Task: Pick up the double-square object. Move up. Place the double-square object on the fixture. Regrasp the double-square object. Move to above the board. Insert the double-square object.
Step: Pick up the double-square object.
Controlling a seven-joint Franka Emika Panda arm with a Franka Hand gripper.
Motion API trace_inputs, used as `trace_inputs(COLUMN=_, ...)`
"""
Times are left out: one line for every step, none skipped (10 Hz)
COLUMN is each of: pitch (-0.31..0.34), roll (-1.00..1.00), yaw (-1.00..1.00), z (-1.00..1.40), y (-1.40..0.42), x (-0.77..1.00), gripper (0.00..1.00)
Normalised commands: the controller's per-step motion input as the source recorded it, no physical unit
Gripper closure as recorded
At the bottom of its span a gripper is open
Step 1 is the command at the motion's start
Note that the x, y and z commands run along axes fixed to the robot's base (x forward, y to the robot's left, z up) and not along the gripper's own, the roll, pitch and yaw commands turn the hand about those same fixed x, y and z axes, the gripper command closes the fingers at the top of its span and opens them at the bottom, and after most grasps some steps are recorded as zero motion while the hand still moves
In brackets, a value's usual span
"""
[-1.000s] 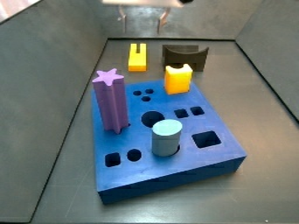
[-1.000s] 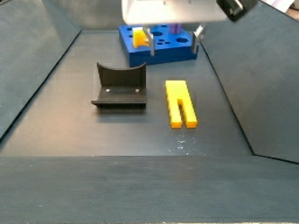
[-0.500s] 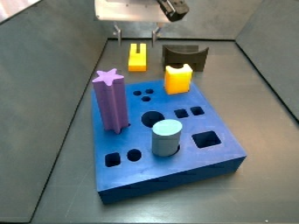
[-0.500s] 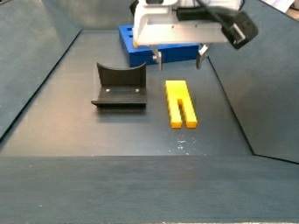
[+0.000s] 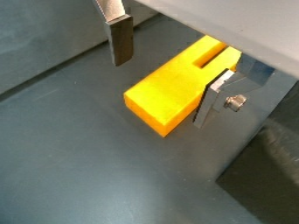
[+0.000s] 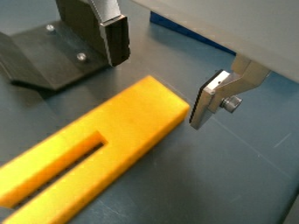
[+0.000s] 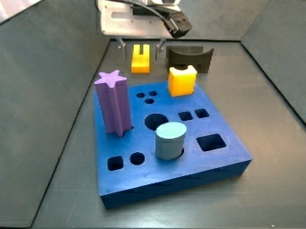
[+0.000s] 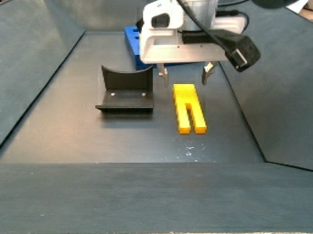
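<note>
1. Since half a second ago the gripper (image 8: 184, 75) has come lower in both side views, and now hangs just over the far end of the double-square object (image 8: 188, 107); the bar itself has not shifted.
2. Both wrist views show what the side views cannot: the jaws stand wide apart and hold nothing, one finger (image 5: 119, 39) off to one side of the bar (image 5: 181, 85) and the other finger (image 6: 214, 99) close by its opposite flank; whether that pad touches the bar I cannot tell.
3. A side view alone shows the blue board (image 7: 167, 134) in full, with the purple star peg (image 7: 113, 103), a pale cylinder (image 7: 171, 139) and a short yellow-orange peg (image 7: 182, 80) standing in it.
4. The bar lies flat on the dark floor (image 8: 73, 137), well apart from the board (image 8: 146, 44), just beside the fixture (image 8: 124, 89); its long axis runs from the board's side toward the camera in that side view, parallel to the fixture's side.
5. Its lengthwise groove faces up; in a wrist view the groove (image 6: 70, 158) stops short of the solid end lying between the fingers.
</note>
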Motion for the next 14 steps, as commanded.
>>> trace_inputs(pitch=-0.040, roll=-0.06, yaw=-0.07, z=-0.53, y=0.00, x=0.00, gripper=0.00)
trace_inputs(pitch=0.000, roll=-0.05, yaw=0.00, z=-0.03, y=0.00, x=0.00, gripper=0.00)
trace_inputs(pitch=0.000, roll=-0.06, yaw=0.00, z=-0.09, y=0.05, x=0.00, gripper=0.00)
trace_inputs(pitch=0.000, roll=-0.08, yaw=0.00, z=-0.19, y=0.09, x=0.01, gripper=0.00)
trace_inputs(pitch=0.000, roll=-0.20, yaw=0.00, z=-0.26, y=0.40, x=0.07, gripper=0.00)
trace_inputs(pitch=0.000, roll=-0.10, yaw=0.00, z=-0.20, y=0.26, x=0.00, gripper=0.00)
trace_inputs(pitch=0.000, roll=0.00, yaw=0.00, z=-0.02, y=0.00, x=0.00, gripper=0.00)
trace_inputs(pitch=-0.037, roll=0.00, yaw=0.00, z=-0.10, y=-0.11, x=0.00, gripper=0.00)
trace_inputs(pitch=0.000, roll=0.00, yaw=0.00, z=0.00, y=0.00, x=0.00, gripper=0.00)
trace_inputs(pitch=0.000, roll=0.00, yaw=0.00, z=0.00, y=0.00, x=0.00, gripper=1.00)
trace_inputs(pitch=0.000, roll=0.00, yaw=0.00, z=0.00, y=0.00, x=0.00, gripper=1.00)
trace_inputs(pitch=0.000, roll=0.00, yaw=0.00, z=0.00, y=0.00, x=0.00, gripper=1.00)
trace_inputs(pitch=0.000, roll=0.00, yaw=0.00, z=0.00, y=0.00, x=0.00, gripper=1.00)
trace_inputs(pitch=0.000, roll=0.00, yaw=0.00, z=0.00, y=0.00, x=0.00, gripper=1.00)
